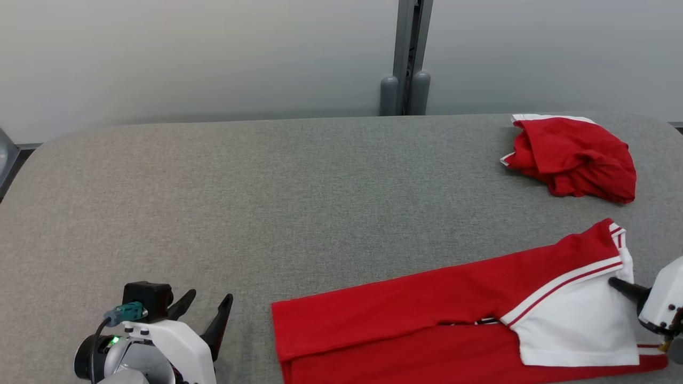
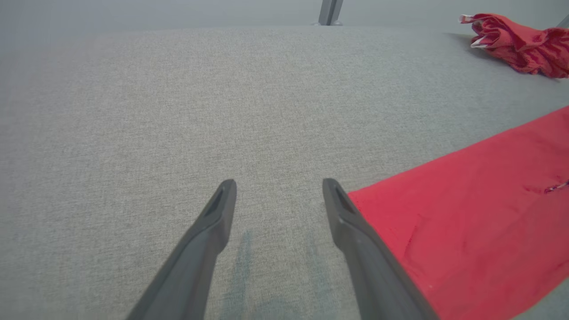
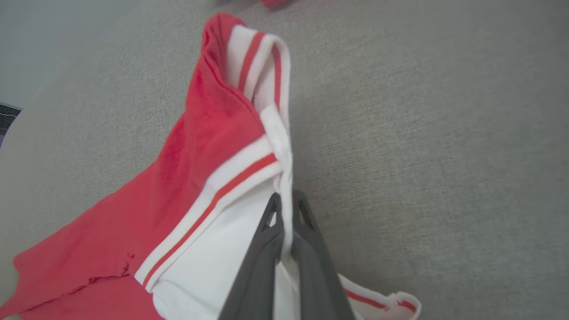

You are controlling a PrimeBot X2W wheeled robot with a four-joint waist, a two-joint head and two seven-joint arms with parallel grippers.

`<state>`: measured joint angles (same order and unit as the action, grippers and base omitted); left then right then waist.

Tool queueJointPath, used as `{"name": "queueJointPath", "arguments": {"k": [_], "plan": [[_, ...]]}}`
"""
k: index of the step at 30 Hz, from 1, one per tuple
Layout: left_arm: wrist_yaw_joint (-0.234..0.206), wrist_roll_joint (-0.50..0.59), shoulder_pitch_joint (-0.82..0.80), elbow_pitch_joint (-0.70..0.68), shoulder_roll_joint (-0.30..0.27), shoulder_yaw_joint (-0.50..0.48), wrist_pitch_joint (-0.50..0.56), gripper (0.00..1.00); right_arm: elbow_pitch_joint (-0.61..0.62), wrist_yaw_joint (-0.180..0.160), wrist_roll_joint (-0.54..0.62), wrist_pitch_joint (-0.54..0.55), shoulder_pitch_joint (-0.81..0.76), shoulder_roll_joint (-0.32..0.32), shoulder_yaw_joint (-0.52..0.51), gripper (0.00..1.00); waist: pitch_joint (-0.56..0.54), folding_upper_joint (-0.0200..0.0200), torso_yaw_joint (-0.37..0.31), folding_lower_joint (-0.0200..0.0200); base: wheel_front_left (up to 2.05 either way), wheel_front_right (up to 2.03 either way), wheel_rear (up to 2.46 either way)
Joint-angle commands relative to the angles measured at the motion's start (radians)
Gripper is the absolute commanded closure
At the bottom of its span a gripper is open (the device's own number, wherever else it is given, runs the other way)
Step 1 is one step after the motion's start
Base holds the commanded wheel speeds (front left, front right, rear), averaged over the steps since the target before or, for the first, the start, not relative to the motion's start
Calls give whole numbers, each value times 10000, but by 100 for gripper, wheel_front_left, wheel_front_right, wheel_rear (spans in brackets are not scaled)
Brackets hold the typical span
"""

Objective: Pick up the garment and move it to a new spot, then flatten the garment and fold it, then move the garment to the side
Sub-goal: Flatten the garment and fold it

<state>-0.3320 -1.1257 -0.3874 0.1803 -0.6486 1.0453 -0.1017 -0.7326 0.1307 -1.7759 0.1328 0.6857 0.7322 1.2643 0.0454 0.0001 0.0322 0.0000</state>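
A long red garment (image 1: 416,309) lies spread flat on the grey bench (image 1: 267,186), at the near right of the head view, reaching from the middle of the near edge toward the right side. Its right end carries a white panel (image 1: 576,325) bordered by a red and white stripe. The right tool (image 3: 286,200) is clenched on the white edge of that panel, the cloth pinched between its two dark fingers (image 3: 260,249). The left tool (image 1: 211,296) hovers over bare bench at the near left, released, with its jaws wide apart; the garment's left end lies just beside its right finger. A crumpled red cloth (image 1: 576,157) sits at the far right, well apart from the garment.
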Motion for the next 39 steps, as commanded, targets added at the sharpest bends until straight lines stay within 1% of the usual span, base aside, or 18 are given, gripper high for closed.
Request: {"name": "queueJointPath", "arguments": {"k": [1, 4, 6, 9, 13, 16, 19, 23, 26, 29, 32, 36, 37, 39], "plan": [[44, 11, -92, 49, -28, -51, -30, 0, -150, 4, 73, 6, 141, 120, -32, 100, -18, -1, -75, 0, 0, 0, 0], [65, 44, -130, 56, -7, -50, -53, 0, -549, 4, 247, 105, 477, 330, 11, 100, -73, -1, -227, 0, 0, 0, 0], [74, 42, -103, 62, 22, -52, -94, 0, -604, 4, 322, 190, 611, 373, 35, 100, -121, -1, -268, 0, 0, 0, 0], [80, -10, -7, 86, 88, -84, -208, 0, -333, 4, 286, 168, 745, 520, 23, 100, -218, -1, -280, 0, 0, 0, 0], [18, -70, 148, 147, 182, -165, -466, 0, 290, 4, 272, 57, 829, 885, 25, 100, -417, -1, -198, 0, 0, 0, 0], [-15, -82, 272, 183, 225, -303, -803, 0, 1080, 4, 250, 100, 825, 1151, 41, 100, -588, -1, -112, 0, 0, 0, 0], [-54, 28, 358, 211, 293, -439, -1110, 0, 2219, 6, 130, 120, 850, 1510, 36, 100, -700, -1, 4, 0, 0, 0, 0], [-6, 275, 427, 240, 424, -622, -1411, 0, 3718, 6, -12, 77, 827, 1932, 58, 100, -819, -1, 238, 0, 0, 0, 0], [112, 543, 491, 219, 515, -805, -1548, 0, 4689, 6, -179, 32, 762, 2164, 74, 100, -904, -1, 480, 0, 0, 0, 0], [255, 957, 552, 181, 612, -1025, -1612, 0, 5505, 7, -416, -51, 649, 2269, 94, 100, -943, -1, 758, 0, 0, 0, 0], [410, 1600, 583, 96, 785, -1365, -1633, 0, 6022, 7, -634, -151, 515, 2201, 115, 100, -951, -1, 1089, 0, 0, 0, 0], [651, 2153, 1027, 90, 1100, -2052, -1631, 0, 6172, 7, -779, -242, 288, 1875, 140, 100, -943, -1, 1557, 0, 0, 0, 0], [651, 2153, 1027, 90, 1100, -2052, -1631, 0, 6172, 7, -779, -242, 288, 1875, 140, 100, -943, -1, 1557, 0, 0, 0, 0], [798, 2370, 1197, 136, 1254, -2278, -1633, 0, 6036, 7, -814, -196, 131, 1654, 152, 100, -939, -1, 1805, 0, 0, 0, 0]]}}
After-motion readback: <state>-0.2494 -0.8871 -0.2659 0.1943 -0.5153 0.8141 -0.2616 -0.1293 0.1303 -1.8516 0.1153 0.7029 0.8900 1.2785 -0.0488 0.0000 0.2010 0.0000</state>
